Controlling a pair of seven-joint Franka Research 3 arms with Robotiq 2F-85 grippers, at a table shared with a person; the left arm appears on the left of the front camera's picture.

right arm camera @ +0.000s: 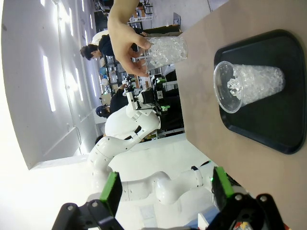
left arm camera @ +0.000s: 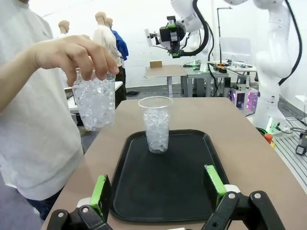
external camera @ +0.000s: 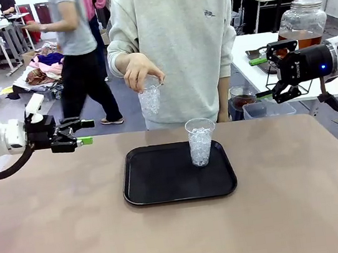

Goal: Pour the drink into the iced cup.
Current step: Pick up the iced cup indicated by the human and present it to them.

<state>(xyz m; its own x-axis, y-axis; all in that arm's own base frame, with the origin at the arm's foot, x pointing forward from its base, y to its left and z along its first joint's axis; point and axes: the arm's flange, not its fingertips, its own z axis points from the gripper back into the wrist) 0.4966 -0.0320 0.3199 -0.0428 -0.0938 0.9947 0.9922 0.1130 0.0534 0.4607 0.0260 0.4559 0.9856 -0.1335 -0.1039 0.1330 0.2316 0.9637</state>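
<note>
Person's hand [external camera: 142,71] holds a clear plastic cup of ice [external camera: 150,99] over the brown table's [external camera: 57,230] far edge. A second clear ice-filled cup [external camera: 201,142] stands upright on the black rectangular tray [external camera: 159,191], twd its far-right corner. Left gripper [external camera: 86,132] & right gripper [external camera: 263,78] hover at either side, jaws wide, empty. Amber-brown drink [external camera: 300,39] sits in a round glass dispenser jar [external camera: 302,19], far right, behind the right gripper.

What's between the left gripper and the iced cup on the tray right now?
Bare table and bare tray floor lie between left gripper and iced cup, per front and left wrist views. The person's hand holds a second cup aside.
</note>
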